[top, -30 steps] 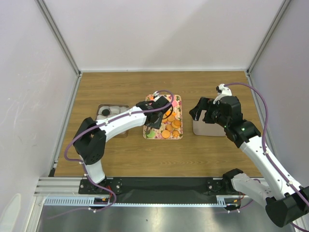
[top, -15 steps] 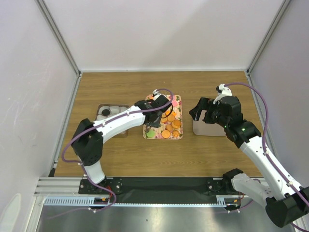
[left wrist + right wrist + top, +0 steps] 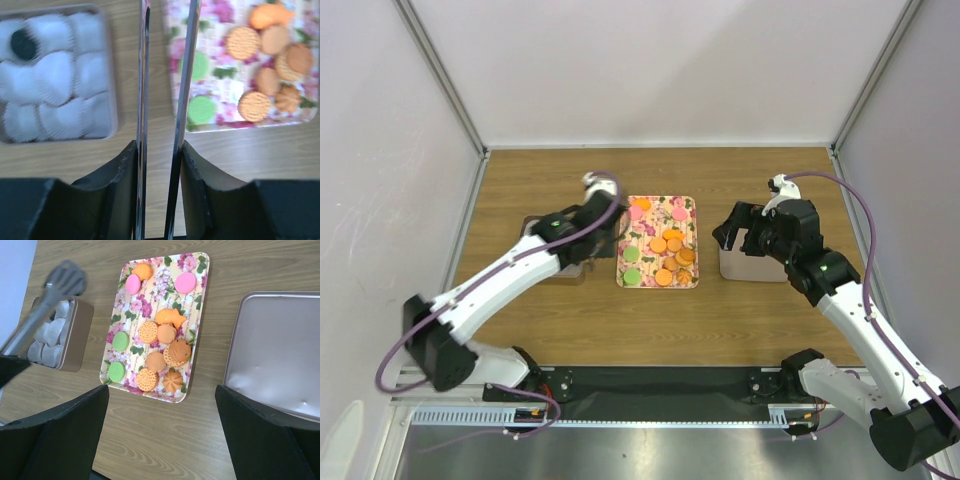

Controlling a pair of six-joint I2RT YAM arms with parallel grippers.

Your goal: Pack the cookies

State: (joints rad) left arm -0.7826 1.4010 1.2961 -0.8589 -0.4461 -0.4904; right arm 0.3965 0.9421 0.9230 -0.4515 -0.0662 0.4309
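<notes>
My left pincer (image 3: 159,149) clamped on metal tongs (image 3: 186,75), blades nearly together; tong tips out of wrist view, so cannot tell if they hold anything; pincer over counter (image 3: 240,270) just left of floral tray (image 3: 161,286); most cookies (image 3: 165,334) on tray: orange ones toward its right side, two green along its left edge, two pink at its far end; one black cookie (image 3: 22,44) in paper cup (image 3: 55,75) inside tin (image 3: 80,335) left of tray; my right pincer (image 3: 162,390) spread wide, holding nothing, just right of tray; lid (image 3: 280,350) right of tray.
</notes>
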